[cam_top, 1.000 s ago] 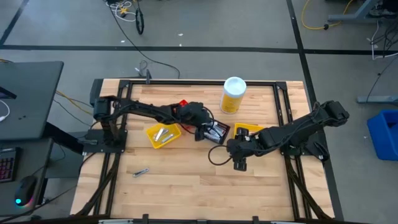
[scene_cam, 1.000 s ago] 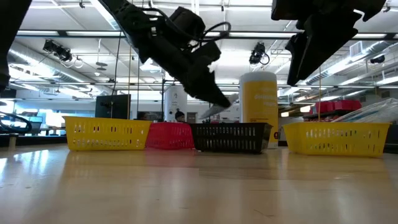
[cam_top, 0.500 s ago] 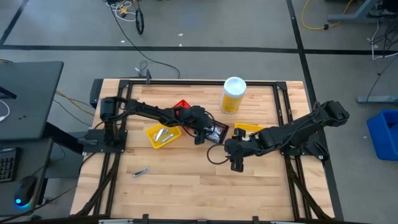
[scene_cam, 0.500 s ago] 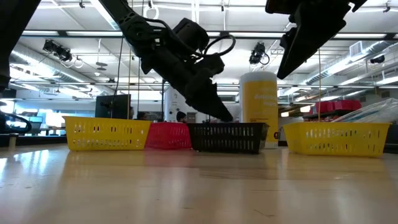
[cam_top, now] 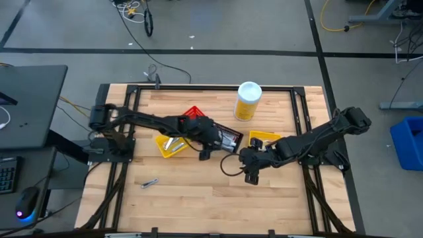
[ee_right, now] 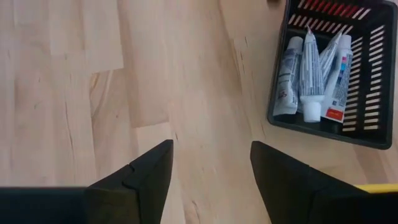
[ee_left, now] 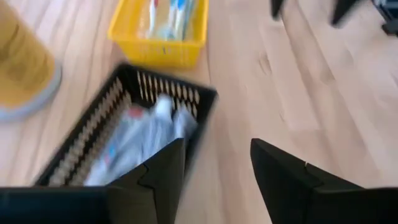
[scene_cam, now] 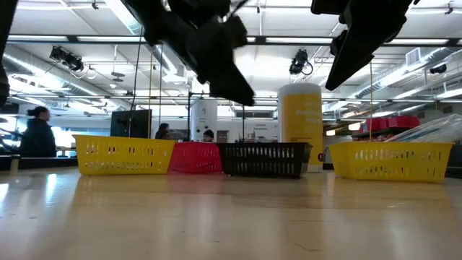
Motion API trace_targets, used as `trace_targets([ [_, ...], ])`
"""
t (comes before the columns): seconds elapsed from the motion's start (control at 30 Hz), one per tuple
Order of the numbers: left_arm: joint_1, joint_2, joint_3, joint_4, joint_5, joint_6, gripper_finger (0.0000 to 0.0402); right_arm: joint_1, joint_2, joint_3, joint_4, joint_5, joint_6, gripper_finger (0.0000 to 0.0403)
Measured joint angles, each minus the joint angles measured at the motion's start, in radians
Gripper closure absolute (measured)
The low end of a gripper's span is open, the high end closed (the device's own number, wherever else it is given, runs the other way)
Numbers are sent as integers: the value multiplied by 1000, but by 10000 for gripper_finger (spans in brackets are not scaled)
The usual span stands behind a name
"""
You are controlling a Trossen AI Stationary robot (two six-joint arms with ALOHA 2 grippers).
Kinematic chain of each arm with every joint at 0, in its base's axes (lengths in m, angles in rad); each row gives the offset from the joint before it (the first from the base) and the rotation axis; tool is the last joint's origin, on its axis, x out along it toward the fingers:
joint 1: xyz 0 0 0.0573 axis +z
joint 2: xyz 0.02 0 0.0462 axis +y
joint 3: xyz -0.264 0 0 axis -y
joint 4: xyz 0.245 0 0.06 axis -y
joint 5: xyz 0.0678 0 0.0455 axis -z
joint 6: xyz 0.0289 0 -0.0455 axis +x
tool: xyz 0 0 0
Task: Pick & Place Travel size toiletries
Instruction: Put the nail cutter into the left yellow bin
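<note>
Toiletries were mostly sorted: several white tubes (ee_right: pixel 314 74) lay in the black bin (ee_right: pixel 367 127) at mid-table, pale items lay in the yellow bin (cam_top: pixel 173 144) to its left, and one stray item (cam_top: pixel 149 183) lay alone on the table (cam_top: pixel 198 198) near the front left, well apart from both arms. A red bin (cam_top: pixel 193 112) sat to the left of the black one, and a second yellow bin (cam_top: pixel 263 137) to its right.

Left gripper (ee_left: pixel 214 171) hung just beside the black bin's near rim, jaws parted with nothing between them. Right gripper (ee_right: pixel 211 168) hovered over bare table beside the same bin, jaws likewise parted and holding nothing.

Risks noted, as judgement:
- The two grippers stood close together near the black bin; if both moved at once, they could strike each other.
- The left gripper's closeness to the bin rim meant a low sweep could catch the rim and shove or tip the bin, spilling the tubes.
- The stray item lay flat; a descent slightly off could pinch it askew or flick it away.
- The big yellow bottle (cam_top: pixel 248 100) stood upright at the back; a wide swing could topple it.
</note>
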Motion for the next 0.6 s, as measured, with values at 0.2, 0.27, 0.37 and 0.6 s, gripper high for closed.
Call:
trace_targets([
  [0.2,-107,-159,-21,-290,-106,-107,213,4,0,0,3,1,29,191],
  [0.27,-156,-212,-52,-346,-135,-163,213,4,1,0,5,1,39,195],
  [0.37,-235,-301,-113,-400,-180,-300,213,4,1,0,9,1,55,200],
  [0.6,-461,-503,-289,-414,-288,-656,213,4,1,0,35,1,54,206],
])
